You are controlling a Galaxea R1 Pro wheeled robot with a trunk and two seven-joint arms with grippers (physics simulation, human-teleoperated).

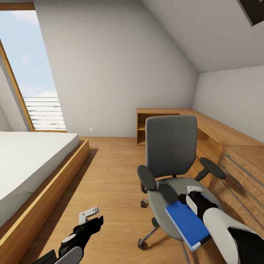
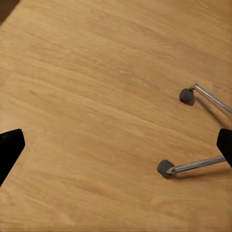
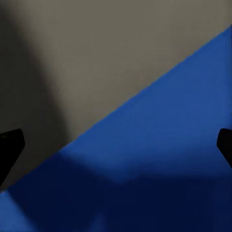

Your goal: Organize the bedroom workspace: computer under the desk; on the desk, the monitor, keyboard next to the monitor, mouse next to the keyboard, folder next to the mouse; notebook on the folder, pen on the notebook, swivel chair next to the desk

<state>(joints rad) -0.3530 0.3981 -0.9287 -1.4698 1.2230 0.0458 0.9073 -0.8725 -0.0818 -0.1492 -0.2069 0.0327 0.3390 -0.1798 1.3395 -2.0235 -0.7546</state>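
Observation:
The grey swivel chair (image 1: 171, 146) stands on the oak floor at centre right, its back towards the far wall. A bright blue folder (image 1: 185, 222) lies flat on the seat, its near corner jutting over the seat's front edge. My right gripper (image 1: 186, 198) hovers open just above the folder's far end. In the right wrist view the folder (image 3: 159, 159) and the grey seat (image 3: 96, 58) lie close under the gripper (image 3: 116, 147), with nothing between its fingers. My left gripper (image 1: 91, 220) hangs open over the floor to the left of the chair.
A low bed (image 1: 29, 161) in an oak frame runs along the left. An oak dresser with bar handles (image 1: 238, 172) stands close on the chair's right, and a low oak shelf (image 1: 157, 124) sits behind it. Two chair casters (image 2: 186, 94) (image 2: 165, 168) rest near my left gripper (image 2: 116, 150).

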